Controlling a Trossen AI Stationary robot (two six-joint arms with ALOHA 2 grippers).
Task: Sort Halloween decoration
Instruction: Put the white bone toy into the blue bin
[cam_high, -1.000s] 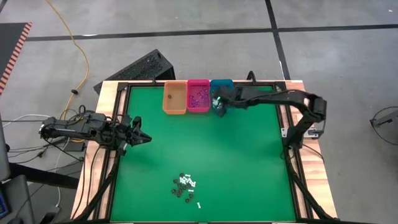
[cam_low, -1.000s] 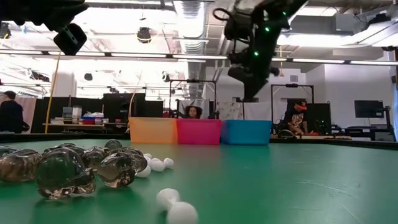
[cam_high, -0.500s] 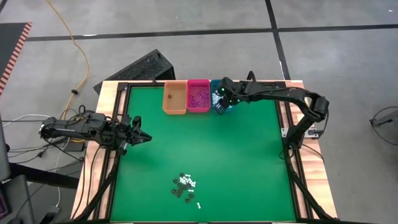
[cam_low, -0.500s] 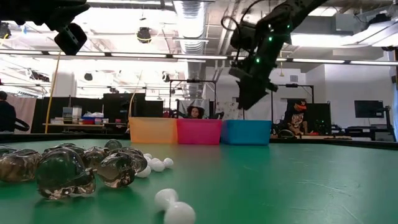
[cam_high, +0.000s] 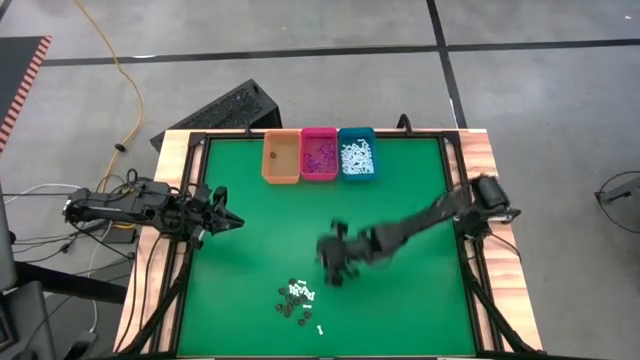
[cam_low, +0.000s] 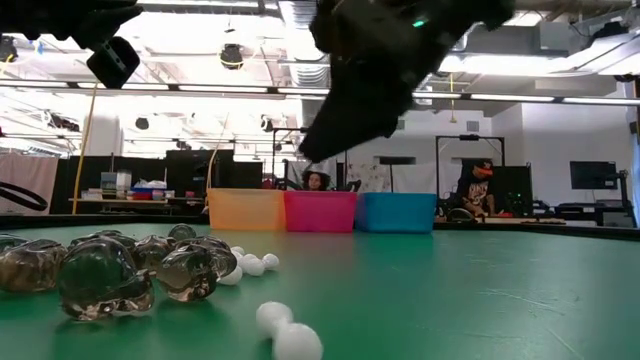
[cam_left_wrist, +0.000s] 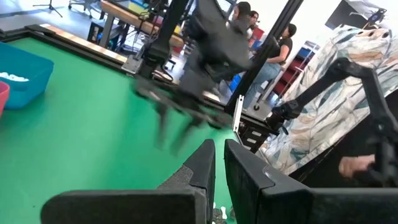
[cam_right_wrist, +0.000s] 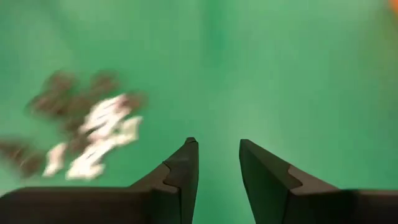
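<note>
Green felt, near edge: your Halloween decoration (cam_high: 298, 297) pile lies just short of the right gripper (cam_high: 331, 262), jaws apart and empty. Step, I judge: the reach for another piece. Next: descend on one piece. Left gripper (cam_high: 226, 220) waits at left, pinched together.

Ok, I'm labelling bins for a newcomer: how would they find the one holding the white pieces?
Look at the green table's far edge, where three bins sit in a row. It is the teal bin, on the right arm's side beside the pink bin, and the only one filled with white sticks.
</note>
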